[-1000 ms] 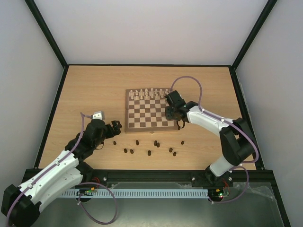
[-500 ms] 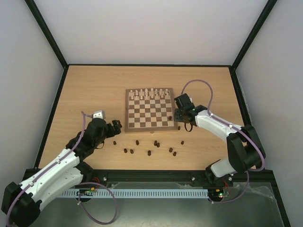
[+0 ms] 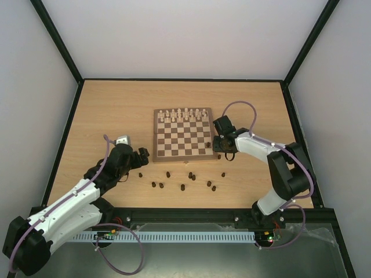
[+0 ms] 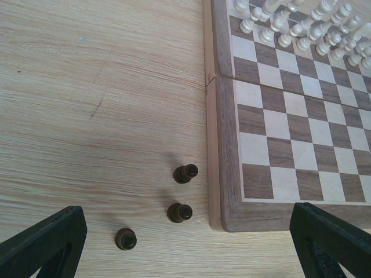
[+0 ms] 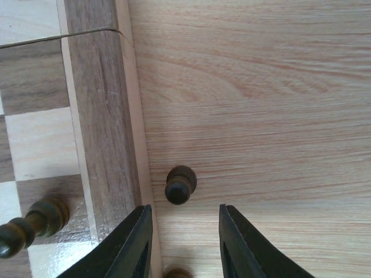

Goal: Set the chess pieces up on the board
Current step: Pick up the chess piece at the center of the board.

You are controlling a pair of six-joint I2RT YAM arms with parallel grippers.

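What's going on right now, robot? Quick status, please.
Left gripper open, empty, near board corner. Right gripper open, empty, lined up on dark pawn beside the board. One dark piece on board, other dark pieces loose on table. Second pawn close by.

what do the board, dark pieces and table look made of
Board: looks like wood, satin, grain showing in squares and border. Dark pieces: probably turned wood stained dark brown, faint sheen on rounded heads. Table: pale wood grain, matte; solid or laminate, cannot tell.
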